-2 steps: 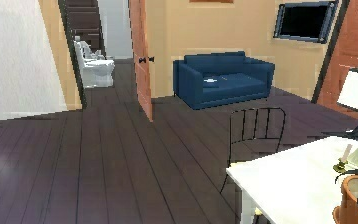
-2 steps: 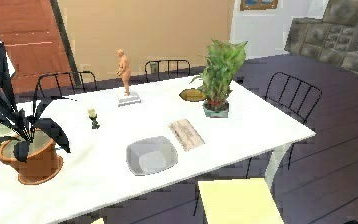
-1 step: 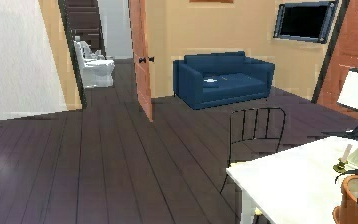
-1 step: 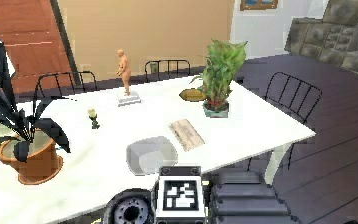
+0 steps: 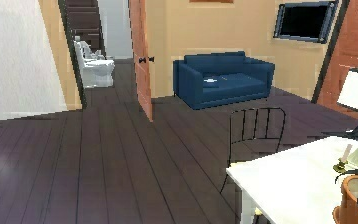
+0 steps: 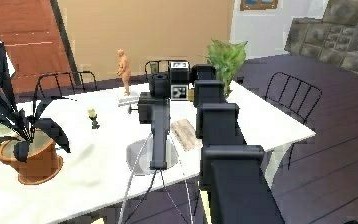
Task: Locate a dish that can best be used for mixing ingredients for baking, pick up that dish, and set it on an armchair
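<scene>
In the arm side view my arm (image 6: 219, 140) reaches out over a white table (image 6: 97, 185). The gripper (image 6: 159, 158) hangs as a dark body left of the white marker squares (image 6: 175, 91). A pale grey, round, shallow dish (image 6: 139, 160) lies on the tabletop right at the gripper's far end. I cannot tell whether the gripper holds anything or touches the dish. A grey padded armchair (image 6: 332, 35) stands at the arm side view's upper right, across the dark floor.
The table carries a terracotta potted plant (image 6: 32, 155), a small glass (image 6: 94, 118), a figurine (image 6: 124, 72) and a flat board (image 6: 184, 135). Black wire chairs (image 6: 292, 95) ring it. The forward view has a blue sofa (image 5: 224, 78), an orange door (image 5: 140, 60) and a black chair (image 5: 255, 130).
</scene>
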Controlling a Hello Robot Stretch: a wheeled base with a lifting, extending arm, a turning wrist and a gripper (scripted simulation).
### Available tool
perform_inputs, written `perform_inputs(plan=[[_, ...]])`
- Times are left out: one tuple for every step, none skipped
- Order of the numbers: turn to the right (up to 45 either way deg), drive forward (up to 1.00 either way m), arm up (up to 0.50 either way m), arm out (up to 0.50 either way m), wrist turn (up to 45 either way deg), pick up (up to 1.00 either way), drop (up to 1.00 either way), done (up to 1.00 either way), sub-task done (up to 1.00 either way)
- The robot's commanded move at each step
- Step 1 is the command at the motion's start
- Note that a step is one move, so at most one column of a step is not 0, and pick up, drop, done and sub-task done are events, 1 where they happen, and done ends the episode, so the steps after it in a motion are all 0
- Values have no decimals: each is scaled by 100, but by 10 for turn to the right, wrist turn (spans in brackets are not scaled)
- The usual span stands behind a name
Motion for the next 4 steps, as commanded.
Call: perform_inputs(plan=[[0,0,0,0,450,0,0,0,0],[0,0,0,0,450,0,0,0,0],[0,0,0,0,450,0,0,0,0],[0,0,0,0,30,0,0,0,0]])
